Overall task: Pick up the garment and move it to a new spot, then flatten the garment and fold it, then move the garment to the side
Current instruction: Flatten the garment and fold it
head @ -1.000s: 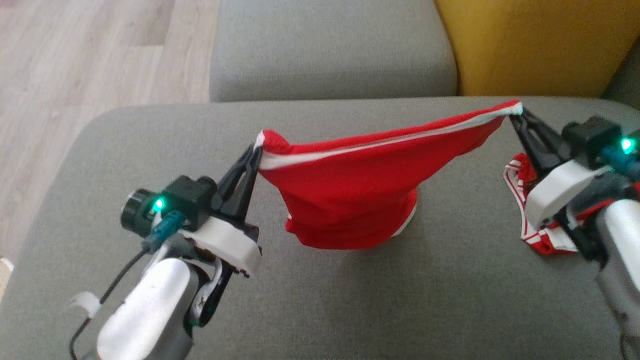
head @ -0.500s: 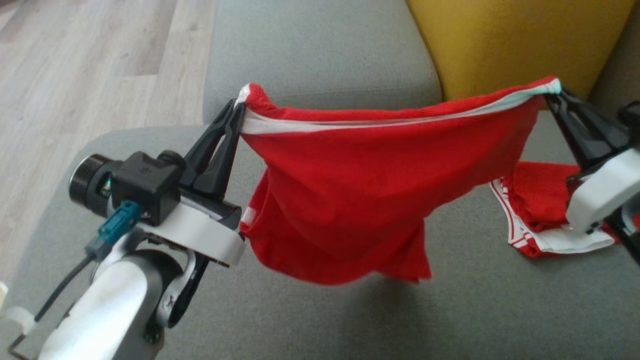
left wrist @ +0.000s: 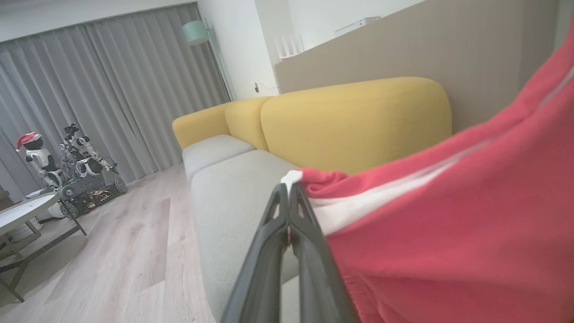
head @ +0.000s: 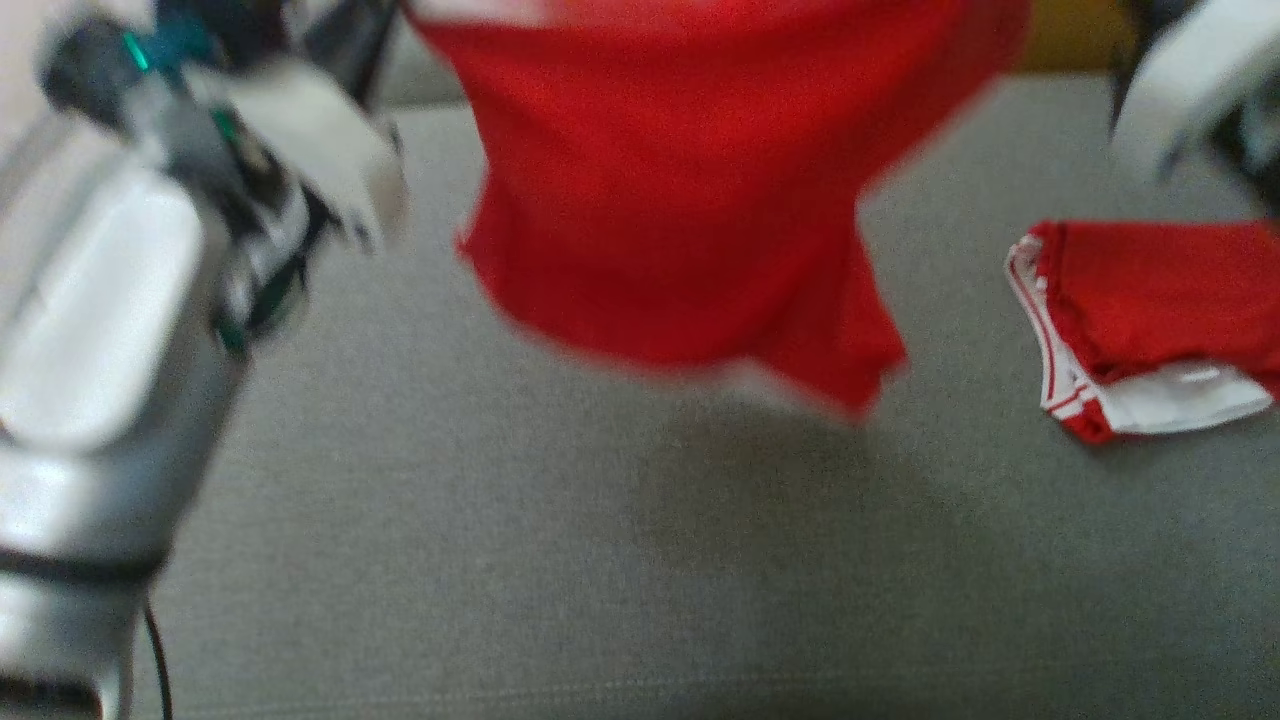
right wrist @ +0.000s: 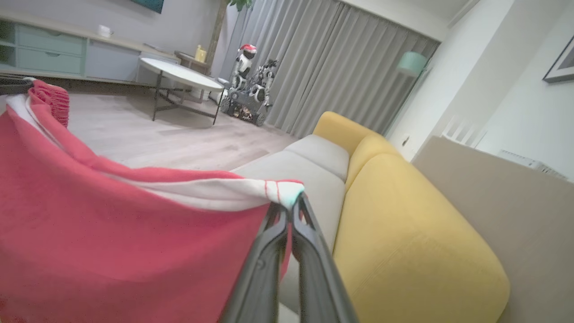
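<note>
1. My left gripper (left wrist: 289, 188): fingers pressed together, pinching one end of the white band (left wrist: 381, 202) of the garment (head: 680, 200). The cloth bunches at the fingertips.

2. My right gripper (right wrist: 289, 206): fingers likewise closed, clamping the other end of the same band, where thin red stripes cross the white.

3. Garment: red, with the white band along its top edge. It is strung between my two grippers, with the body hanging down in loose folds. In the head view its lower edge appears to hang clear of the sofa seat (head: 600, 560), with a soft shadow on the cushion underneath. That view is blurred, so I cannot tell contact for certain.

4. Second red garment (head: 1150, 300): folded, with white trim. It lies flat on the seat to my right, apart from the hanging one.

5. Sofa seat: grey fabric, broad and flat.

6. Yellow backrest (right wrist: 403, 251): rounded, behind the grey seat.

7. Floor (left wrist: 134, 260): pale wood boards beside the sofa.

8. Curtains (left wrist: 112, 89): grey, full length, across the far side of the room.

9. Round table (right wrist: 179, 74): white top on dark legs, standing on the floor near the curtains.
</note>
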{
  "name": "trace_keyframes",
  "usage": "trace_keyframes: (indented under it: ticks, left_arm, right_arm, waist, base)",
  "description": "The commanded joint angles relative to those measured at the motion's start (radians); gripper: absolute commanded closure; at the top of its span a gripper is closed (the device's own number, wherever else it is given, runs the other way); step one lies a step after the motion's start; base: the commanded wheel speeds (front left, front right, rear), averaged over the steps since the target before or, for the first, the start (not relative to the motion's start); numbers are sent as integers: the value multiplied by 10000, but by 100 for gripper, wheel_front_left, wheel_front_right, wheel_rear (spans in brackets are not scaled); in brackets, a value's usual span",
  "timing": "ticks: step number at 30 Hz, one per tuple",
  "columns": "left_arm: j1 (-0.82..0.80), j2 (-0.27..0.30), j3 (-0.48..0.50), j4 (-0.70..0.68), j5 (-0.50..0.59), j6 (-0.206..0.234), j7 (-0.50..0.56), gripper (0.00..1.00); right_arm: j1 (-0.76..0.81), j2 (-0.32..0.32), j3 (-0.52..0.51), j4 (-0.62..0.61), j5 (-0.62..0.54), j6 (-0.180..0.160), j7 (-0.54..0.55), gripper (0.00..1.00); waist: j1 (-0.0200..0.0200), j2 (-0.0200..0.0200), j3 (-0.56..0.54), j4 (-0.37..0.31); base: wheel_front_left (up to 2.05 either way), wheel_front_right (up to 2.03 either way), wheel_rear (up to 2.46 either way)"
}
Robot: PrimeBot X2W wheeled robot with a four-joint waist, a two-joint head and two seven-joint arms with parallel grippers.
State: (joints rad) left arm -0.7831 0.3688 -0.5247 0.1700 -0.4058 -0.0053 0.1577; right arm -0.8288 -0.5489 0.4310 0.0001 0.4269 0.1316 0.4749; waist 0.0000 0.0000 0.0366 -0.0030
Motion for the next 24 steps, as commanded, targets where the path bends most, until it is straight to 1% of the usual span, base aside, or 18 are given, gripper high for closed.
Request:
trace_keyframes:
  ticks: [1, 3, 6, 10, 13, 16, 21, 22, 24]
  left_arm:
    - [-1582, 156, 651, 543, 165, -129, -305, 100]
    - [-2598, 27, 729, 1561, 380, -185, -727, 100]
    - [-3958, -278, 902, 2880, 605, -91, -1549, 100]
    - [-5038, -748, 1002, 4367, 703, 34, -2527, 100]
    - [-5203, -1082, 774, 5362, 718, -216, -2937, 100]
    - [-5003, -1357, 497, 6182, 743, -457, -3301, 100]
    - [-4027, -1564, 37, 7152, 799, -759, -3821, 100]
    - [-4027, -1564, 37, 7152, 799, -759, -3821, 100]
    - [-3477, -1624, -95, 7366, 781, -841, -3979, 100]
  right_arm:
    - [-1326, 92, 228, 562, -42, -9, -564, 100]
    - [-2534, 498, 377, 1724, -190, -9, -1302, 100]
    - [-4047, 1105, 377, 3420, -646, -9, -2590, 100]
    - [-5077, 1873, 288, 5383, -1127, -9, -4132, 100]
    - [-5117, 2354, 331, 6558, -1060, -9, -4848, 100]
    - [-4749, 2662, 605, 7481, -872, -9, -5329, 100]
    - [-3659, 2918, 1329, 8679, -362, -9, -5910, 100]
    - [-3659, 2918, 1329, 8679, -362, -9, -5910, 100]
    - [-3135, 2927, 1660, 9047, -155, -9, -6057, 100]
  waist:
    - [0, 0, 1213, -259]
    - [0, 0, 1652, -332]
    - [0, 0, 2226, -346]
    - [0, 0, 2697, -229]
    - [0, 0, 2944, -97]
    - [0, 0, 3159, 51]
    - [0, 0, 3211, 245]
    - [0, 0, 3211, 245]
    - [0, 0, 3102, 335]
  base:
    - [0, 0, 0]
    - [0, 0, 0]
    - [0, 0, 0]
    - [0, 0, 0]
    - [0, 0, 0]
    - [0, 0, 0]
    - [0, 0, 0]
    - [0, 0, 0]
    - [0, 0, 0]
